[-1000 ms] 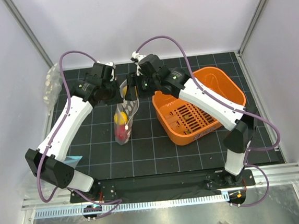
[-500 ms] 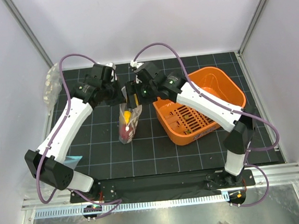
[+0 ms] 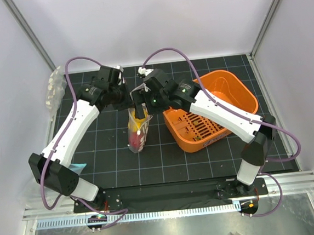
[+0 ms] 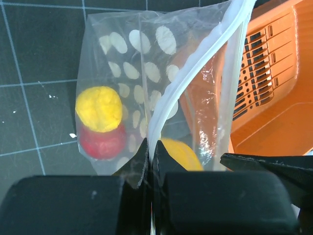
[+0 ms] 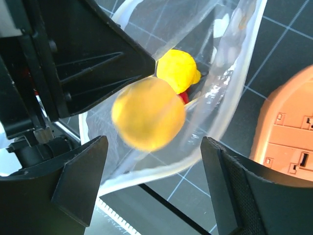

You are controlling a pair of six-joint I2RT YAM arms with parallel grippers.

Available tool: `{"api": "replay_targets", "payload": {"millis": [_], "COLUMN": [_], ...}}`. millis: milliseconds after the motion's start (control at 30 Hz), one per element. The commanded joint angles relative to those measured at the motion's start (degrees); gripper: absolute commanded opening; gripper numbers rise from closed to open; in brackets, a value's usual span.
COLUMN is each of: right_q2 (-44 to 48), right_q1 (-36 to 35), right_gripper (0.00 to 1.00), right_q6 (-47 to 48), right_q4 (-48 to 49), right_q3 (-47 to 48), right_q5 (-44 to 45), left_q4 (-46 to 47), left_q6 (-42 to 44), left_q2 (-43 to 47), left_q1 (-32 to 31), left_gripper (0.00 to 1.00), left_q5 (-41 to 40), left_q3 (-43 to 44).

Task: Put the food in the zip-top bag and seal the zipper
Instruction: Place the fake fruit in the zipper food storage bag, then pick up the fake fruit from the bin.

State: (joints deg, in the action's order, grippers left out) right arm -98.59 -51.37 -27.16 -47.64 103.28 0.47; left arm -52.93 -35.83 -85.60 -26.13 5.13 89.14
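Observation:
My left gripper (image 4: 151, 147) is shut on the zipper (image 4: 195, 63) edge of the white-dotted zip-top bag (image 4: 146, 73) and holds the bag hanging with its mouth open. A yellow fruit (image 4: 99, 108) and a red fruit (image 4: 102, 143) lie in the bag's bottom. My right gripper (image 5: 154, 147) is open right over the bag's mouth. A blurred orange fruit (image 5: 148, 113) is loose between and beyond its fingers, over the open bag. In the top view the bag (image 3: 136, 131) hangs between my left gripper (image 3: 127, 101) and my right gripper (image 3: 141, 105).
The orange slotted basket (image 3: 211, 112) stands right of the bag, close to my right arm. A bundle of clear plastic (image 3: 52, 88) lies at the mat's far left edge. A small clear scrap (image 3: 76, 167) lies by the left arm's base.
Both grippers and the bag shifted slightly right and nearer. The right gripper came over the bag's mouth and opened; the orange fruit is out of its grip.

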Motion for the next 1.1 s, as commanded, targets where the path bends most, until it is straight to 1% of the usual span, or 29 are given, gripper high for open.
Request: {"api": "replay_targets", "payload": {"millis": [0, 167, 233, 300, 333, 367, 467, 567, 733, 800, 900, 1033, 1067], "right_q2": [4.01, 4.28, 4.8, 4.46, 4.02, 3.93, 4.62, 5.16, 4.72, 6.2, 8.93, 16.03, 17.27], "right_q1": [-0.13, -0.13, 0.39, 1.18, 2.67, 3.73, 7.59, 9.09, 10.24, 11.55, 13.05, 15.42, 15.69], "right_gripper": [0.85, 0.85, 0.84, 0.78, 0.76, 0.71, 0.66, 0.66, 0.66, 0.66, 0.7, 0.78, 0.79], "right_q6": [0.35, 0.0, -0.26, -1.66, -2.02, -2.46, -4.48, -5.54, -5.36, -5.36, -5.19, -4.92, -4.75], "right_q4": [-0.17, -1.75, -3.33, -5.96, -8.5, -9.22, -8.71, -6.94, -8.78, -9.23, -7.91, -4.85, -3.88], "right_q3": [1.22, 1.22, 1.48, 3.14, 3.67, 3.68, 0.53, -1.41, -0.28, -0.71, -2.99, -7.3, -8.35], "right_q5": [1.72, 4.27, 7.87, 10.59, 12.08, 11.92, 7.19, 5.16, 5.77, 5.95, 3.94, 0.33, 0.23], "left_q4": [2.21, 2.13, 2.04, 1.6, 1.6, 1.34, 0.9, 0.28, 0.02, 0.19, 0.19, 0.1, 0.1], "left_q6": [-1.08, -0.73, -0.29, 0.67, 1.03, 1.38, 2.7, 3.66, 3.84, 3.58, 3.49, 3.4, 3.4], "left_q2": [-0.7, -0.71, -0.71, -0.53, -0.44, -0.36, -0.44, -0.79, -1.15, -1.23, -1.5, -1.15, -0.97], "left_q1": [0.12, 0.2, 0.12, 0.2, 0.2, 0.2, 0.2, 0.2, 0.2, 0.2, 0.12, 0.2, 0.2], "left_gripper": [0.0, 0.0, 0.0, 0.0, 0.0, 0.0, 0.0, 0.0, 0.0, 0.0, 0.0, 0.0, 0.0], "left_q5": [1.12, 0.5, -0.03, -0.64, -1.17, -1.43, -2.22, -2.49, -3.1, -3.19, -3.8, -4.69, -4.69], "left_q3": [3.49, 3.93, 4.02, 3.93, 4.02, 4.11, 4.98, 6.12, 6.57, 6.13, 5.78, 4.29, 4.2]}}
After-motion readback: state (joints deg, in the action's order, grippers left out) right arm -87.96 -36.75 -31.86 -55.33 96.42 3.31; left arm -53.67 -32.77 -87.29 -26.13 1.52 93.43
